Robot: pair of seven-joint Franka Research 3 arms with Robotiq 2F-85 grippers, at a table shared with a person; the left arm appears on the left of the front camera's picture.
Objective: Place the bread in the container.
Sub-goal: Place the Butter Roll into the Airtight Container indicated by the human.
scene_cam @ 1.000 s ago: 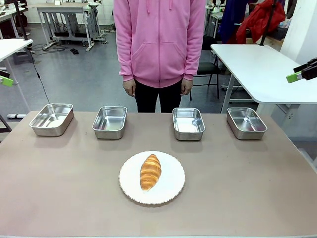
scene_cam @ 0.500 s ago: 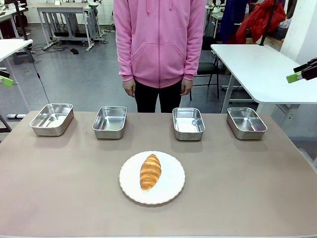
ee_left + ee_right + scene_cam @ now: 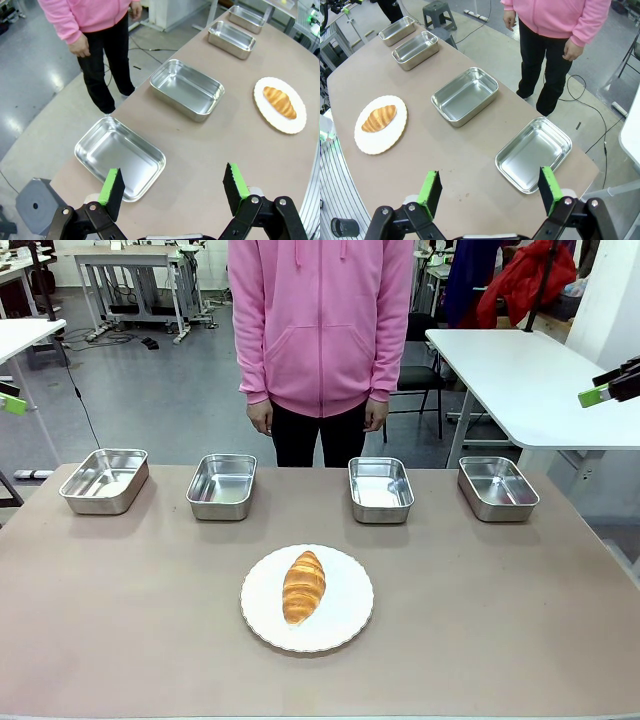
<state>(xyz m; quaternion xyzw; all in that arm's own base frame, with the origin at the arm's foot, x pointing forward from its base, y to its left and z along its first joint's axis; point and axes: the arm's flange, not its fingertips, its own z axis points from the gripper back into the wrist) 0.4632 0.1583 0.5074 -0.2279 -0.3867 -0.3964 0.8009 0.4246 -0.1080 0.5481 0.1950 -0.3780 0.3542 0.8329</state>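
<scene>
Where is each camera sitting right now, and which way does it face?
Front view: fixed on the robot's side, facing across the table at the person; left fingers and right fingers peek in at the edges.
Left wrist view: above the table's left end, looking down past open left fingers at the leftmost steel pan.
Right wrist view: above the right end, past open right fingers at the rightmost steel pan.
Shared: bread on the white plate.

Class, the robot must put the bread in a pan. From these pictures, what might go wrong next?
The four pans look alike, and the person's hands hang at their sides, so the wrong pan may be chosen.
The bread lies loose on a plate; the open left tool or right tool may crush it or shove the plate.
</scene>
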